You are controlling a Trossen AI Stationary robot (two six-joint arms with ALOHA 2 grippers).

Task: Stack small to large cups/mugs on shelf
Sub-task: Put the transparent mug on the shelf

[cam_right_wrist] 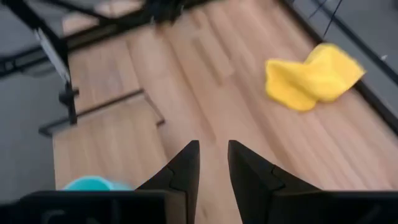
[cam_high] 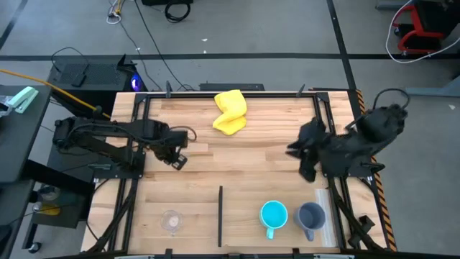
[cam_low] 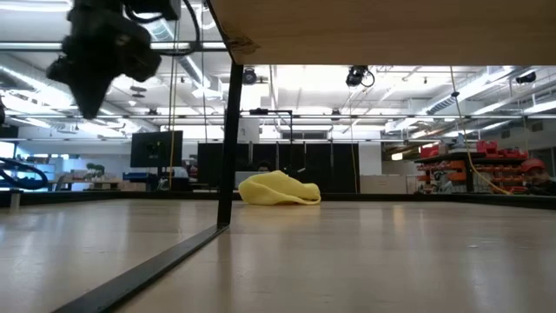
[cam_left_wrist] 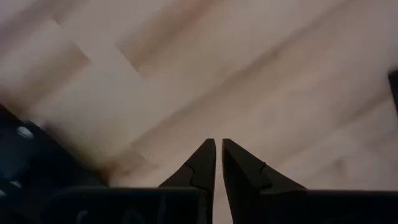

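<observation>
A small clear glass cup (cam_high: pixel 171 221) stands upright at the near left. A bright-blue handled mug (cam_high: pixel 274 215) and a grey-blue handled mug (cam_high: pixel 310 216) stand upright side by side at the near right. The blue mug's rim also shows in the right wrist view (cam_right_wrist: pixel 87 183). My left gripper (cam_high: pixel 178 160) hangs above the bare wood at mid left, shut and empty; it also shows in the left wrist view (cam_left_wrist: pixel 218 155) and the low view (cam_low: pixel 87 91). My right gripper (cam_high: pixel 296 152) hangs at mid right, beyond the two mugs, empty, with a narrow gap between its fingers (cam_right_wrist: pixel 213 158).
A crumpled yellow cloth (cam_high: pixel 230 111) lies near the far edge at the middle, and also shows in the low view (cam_low: pixel 278 189). A dark upright strip (cam_high: pixel 220 214) divides the near area between the glass and the mugs. A wooden board (cam_low: pixel 382 26) on a dark post (cam_low: pixel 228 139) spans overhead in the low view.
</observation>
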